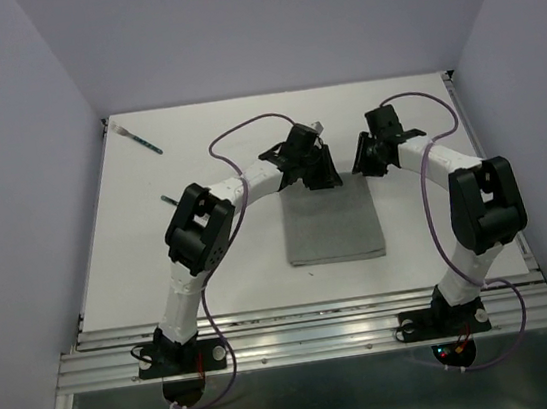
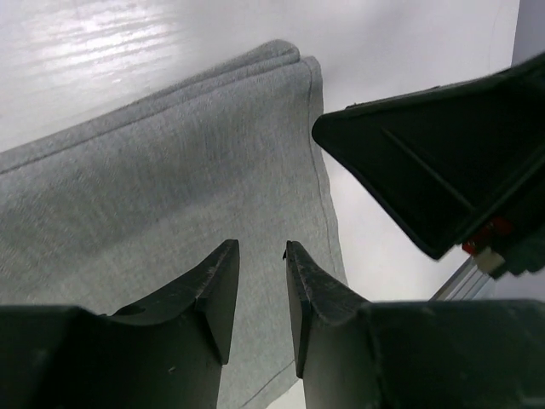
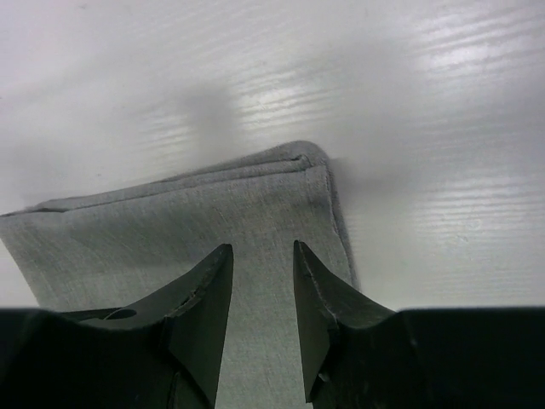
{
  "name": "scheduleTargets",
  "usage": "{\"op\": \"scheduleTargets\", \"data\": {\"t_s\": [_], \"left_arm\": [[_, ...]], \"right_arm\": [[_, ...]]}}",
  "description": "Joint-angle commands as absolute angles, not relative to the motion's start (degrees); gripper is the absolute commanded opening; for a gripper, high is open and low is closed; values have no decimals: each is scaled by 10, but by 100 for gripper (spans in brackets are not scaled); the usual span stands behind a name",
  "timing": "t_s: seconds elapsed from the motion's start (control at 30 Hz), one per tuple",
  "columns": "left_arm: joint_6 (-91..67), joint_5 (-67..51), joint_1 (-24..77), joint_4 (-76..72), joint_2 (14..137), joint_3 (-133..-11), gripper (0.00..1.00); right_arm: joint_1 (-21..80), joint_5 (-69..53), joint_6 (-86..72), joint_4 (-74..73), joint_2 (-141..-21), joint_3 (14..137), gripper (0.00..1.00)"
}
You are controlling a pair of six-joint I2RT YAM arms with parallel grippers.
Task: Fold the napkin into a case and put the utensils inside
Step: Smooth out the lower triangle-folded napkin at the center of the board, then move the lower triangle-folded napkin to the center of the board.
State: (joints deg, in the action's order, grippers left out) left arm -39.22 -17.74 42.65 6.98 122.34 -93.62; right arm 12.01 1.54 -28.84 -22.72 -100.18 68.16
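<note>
The grey napkin (image 1: 331, 222) lies folded into a layered rectangle at the table's middle. My left gripper (image 1: 319, 180) hovers over its far edge, jaws slightly apart and empty; in the left wrist view (image 2: 261, 247) the napkin (image 2: 170, 196) lies under the fingers. My right gripper (image 1: 367, 165) is at the far right corner, open and empty; in the right wrist view (image 3: 262, 249) it sits above the napkin's corner (image 3: 213, 221). One teal-handled utensil (image 1: 141, 141) lies at the far left. A second utensil (image 1: 169, 199) peeks out beside the left arm, mostly hidden.
The right gripper's black body (image 2: 443, 162) shows close by in the left wrist view. The white table (image 1: 222, 272) is bounded by walls at the back and sides and a metal rail (image 1: 311, 336) at the near edge.
</note>
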Motion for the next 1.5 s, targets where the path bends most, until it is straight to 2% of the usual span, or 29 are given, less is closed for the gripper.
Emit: {"op": "scheduleTargets", "data": {"t_s": [0.0,0.2,0.5,0.63,0.93,1.17,1.3,1.47], "left_arm": [[-417,-194,425,48,1246,-1004,39],[-430,-180,417,48,1295,-1030,36],[-426,-179,409,53,1342,-1055,36],[-411,-165,409,81,1359,-1070,36],[-368,-122,409,112,1277,-1028,40],[-340,-106,409,102,1152,-935,42],[-330,-100,408,105,1098,-894,42],[-325,-87,409,117,1070,-873,45]], "right_arm": [[120,-13,-277,-205,-1019,716,40],[114,-15,-275,-204,-1032,717,41],[98,-11,-270,-205,-1017,694,56],[87,-11,-273,-205,-999,678,59],[82,-9,-272,-203,-994,647,59],[82,-14,-294,-195,-905,544,57],[82,-64,-322,-178,-827,446,52],[94,-83,-365,-149,-762,356,40]]}}
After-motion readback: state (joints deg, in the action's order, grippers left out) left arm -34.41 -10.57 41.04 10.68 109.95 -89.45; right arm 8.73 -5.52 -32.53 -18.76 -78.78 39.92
